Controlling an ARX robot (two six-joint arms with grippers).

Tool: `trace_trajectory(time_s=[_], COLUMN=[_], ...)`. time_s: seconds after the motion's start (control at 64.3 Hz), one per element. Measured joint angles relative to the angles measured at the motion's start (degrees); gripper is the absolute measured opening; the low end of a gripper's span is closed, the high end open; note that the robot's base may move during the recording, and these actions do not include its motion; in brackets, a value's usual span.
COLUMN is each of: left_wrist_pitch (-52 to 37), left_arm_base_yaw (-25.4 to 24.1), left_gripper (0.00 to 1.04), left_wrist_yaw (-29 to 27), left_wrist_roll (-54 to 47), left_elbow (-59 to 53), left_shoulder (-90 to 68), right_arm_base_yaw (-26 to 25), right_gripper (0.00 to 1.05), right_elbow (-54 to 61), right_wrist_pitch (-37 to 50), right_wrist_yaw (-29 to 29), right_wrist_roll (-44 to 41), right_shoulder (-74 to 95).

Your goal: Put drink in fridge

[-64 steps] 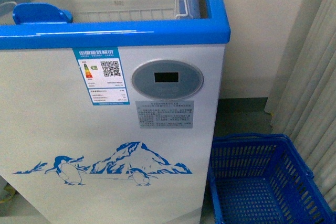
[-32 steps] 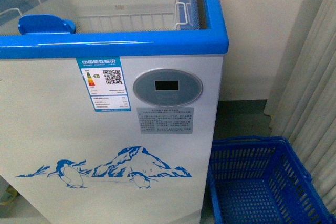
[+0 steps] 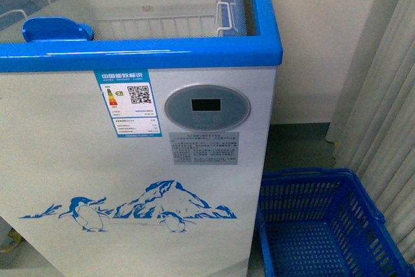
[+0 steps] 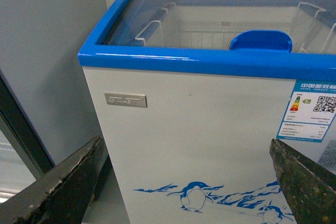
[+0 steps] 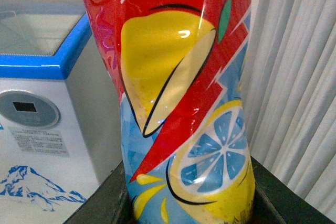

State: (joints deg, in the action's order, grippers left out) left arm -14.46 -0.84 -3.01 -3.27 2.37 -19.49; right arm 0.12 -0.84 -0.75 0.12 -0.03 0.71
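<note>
The fridge (image 3: 136,160) is a white chest with a blue top rim (image 3: 142,53), a penguin-and-mountain picture and an oval grey display panel (image 3: 206,106). It fills the left of the front view, where neither arm shows. Its glass top shows white wire baskets (image 3: 162,17) inside and a blue handle (image 3: 57,29). In the right wrist view the drink (image 5: 178,98), with its red, yellow and blue label, fills the frame, and my right gripper (image 5: 184,208) is shut on it; the fridge (image 5: 47,103) stands beside it. My left gripper (image 4: 181,182) is open, facing the fridge (image 4: 205,140) front with nothing between its fingers (image 4: 68,182).
A blue plastic basket (image 3: 324,225) sits on the floor right of the fridge. Pale curtains (image 3: 389,108) hang at the far right, with a cream wall (image 3: 318,43) behind. A grey panel (image 4: 47,61) stands left of the fridge in the left wrist view.
The front view has shifted a little: the fridge sits slightly lower and more of its glass top and baskets show than a second ago. Since half a second ago it is steady.
</note>
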Motion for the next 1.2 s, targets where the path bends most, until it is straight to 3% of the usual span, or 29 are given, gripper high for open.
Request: trace_trajectory(time_s=[0.187,0.42,1.197], left_wrist_pitch=[-6.5,-6.1,-15.1], left_arm_base_yaw=[-2.6,-2.4,-1.4], left_gripper=[0.97,0.97,0.97], left_wrist_yaw=[5.6,11.2,14.9], left_wrist_roll=[-4.4,-9.8,-22.0], left_elbow=[5.4,10.9,27.0], left_shoulder=[-11.4,-20.4,-51.6], right_arm_base_yaw=[0.0,0.0,0.0], right_gripper=[0.42,0.42,0.42], right_elbow=[0.0,0.0,0.0], right_wrist_pitch=[0.0,0.0,0.0], right_wrist_yaw=[0.0,0.0,0.0], right_wrist_roll=[0.0,0.0,0.0], right_shoulder=[0.0,0.0,0.0])
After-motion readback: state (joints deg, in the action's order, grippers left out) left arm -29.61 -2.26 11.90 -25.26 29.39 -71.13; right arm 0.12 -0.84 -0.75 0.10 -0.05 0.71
